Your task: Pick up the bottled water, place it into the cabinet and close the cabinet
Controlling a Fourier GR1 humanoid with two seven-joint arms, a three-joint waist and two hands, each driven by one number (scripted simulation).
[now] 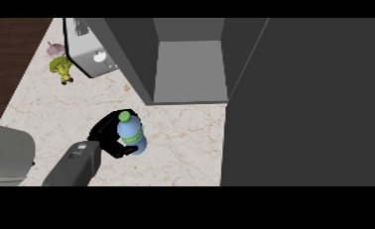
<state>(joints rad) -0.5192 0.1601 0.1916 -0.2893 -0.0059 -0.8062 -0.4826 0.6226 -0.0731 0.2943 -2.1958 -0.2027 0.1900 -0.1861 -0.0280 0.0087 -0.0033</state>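
Observation:
The bottled water (132, 135), clear blue with a green cap and green band, stands upright just above the marble counter (183, 148). My left hand (107, 133) is curled round it from the left, its grey forearm (73, 166) coming in from the lower left. The grey cabinet (188, 69) stands open directly behind the bottle, showing a bare shelf. Its wide dark door (300, 104) swings out on the right. The bottle is outside the cabinet, in front of its left wall (132, 57). My right hand does not show.
A metal appliance (92, 49) sits at the back left beside the cabinet. A garlic bulb (55, 49) and a yellow-green vegetable (61, 69) lie left of it. A grey rounded object (15, 153) fills the lower left edge. The counter's left edge runs along dark flooring (18, 49).

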